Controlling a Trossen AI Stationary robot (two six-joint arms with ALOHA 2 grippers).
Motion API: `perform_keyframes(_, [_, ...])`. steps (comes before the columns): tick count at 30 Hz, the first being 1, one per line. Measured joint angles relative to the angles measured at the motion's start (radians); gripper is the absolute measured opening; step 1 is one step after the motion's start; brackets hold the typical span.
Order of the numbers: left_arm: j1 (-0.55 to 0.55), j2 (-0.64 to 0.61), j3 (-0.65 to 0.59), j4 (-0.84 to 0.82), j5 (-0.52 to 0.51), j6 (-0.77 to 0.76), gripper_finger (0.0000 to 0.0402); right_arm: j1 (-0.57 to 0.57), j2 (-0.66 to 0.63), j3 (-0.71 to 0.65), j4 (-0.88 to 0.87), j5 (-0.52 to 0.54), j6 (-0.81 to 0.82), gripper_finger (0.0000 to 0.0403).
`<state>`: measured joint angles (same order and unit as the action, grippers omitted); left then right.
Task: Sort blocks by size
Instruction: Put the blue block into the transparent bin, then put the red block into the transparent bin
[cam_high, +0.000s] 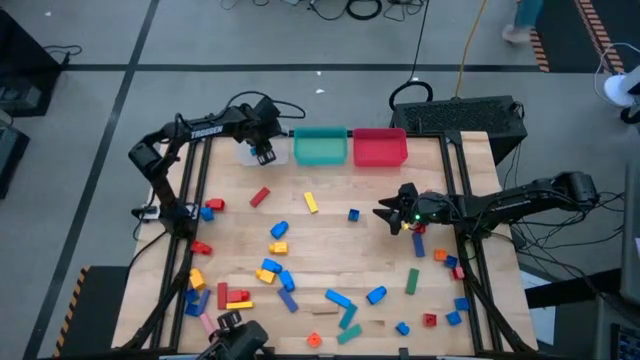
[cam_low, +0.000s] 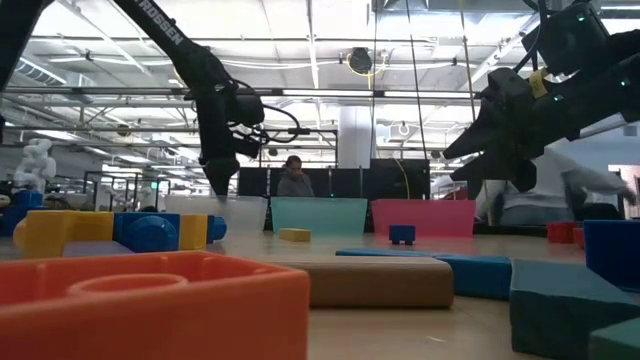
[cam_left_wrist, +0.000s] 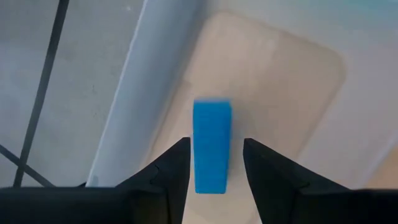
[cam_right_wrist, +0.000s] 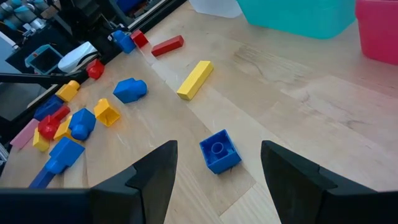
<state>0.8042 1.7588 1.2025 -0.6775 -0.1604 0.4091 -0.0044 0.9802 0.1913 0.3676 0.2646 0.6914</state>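
Orange brick (cam_low: 150, 300) fills the low view's foreground. Left tool (cam_high: 262, 152) hangs over the clear bin (cam_high: 250, 152), fingers (cam_left_wrist: 168, 171) parted around a blue bar (cam_left_wrist: 211, 146); whether they touch it is unclear. Right tool (cam_high: 385, 212) gapes empty above the bench (cam_high: 330, 265), near a small blue cube (cam_right_wrist: 219, 150); blocks (cam_high: 275, 270) lie scattered.

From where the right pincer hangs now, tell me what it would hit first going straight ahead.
Most likely the small blue cube, lying between the right pincer's open fingers in its wrist view, apart from the yellow bar; depth is uncertain.

Three bins (cam_high: 320, 147); roughly thirty blocks (cam_high: 339, 298); two arms (cam_high: 190, 135).
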Motion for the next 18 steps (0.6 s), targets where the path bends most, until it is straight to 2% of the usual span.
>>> perform_keyframes(9, [-0.009, -0.046, 0.000, -0.033, -0.006, -0.019, 0.0156, 0.000, 0.000, 0.000, 0.001, 0.001, 0.003, 0.0219])
perform_keyframes(18, [-0.076, -0.179, 0.000, -0.192, -0.028, -0.232, 0.0157, 0.000, 0.000, 0.000, 0.002, 0.000, 0.004, 0.0219])
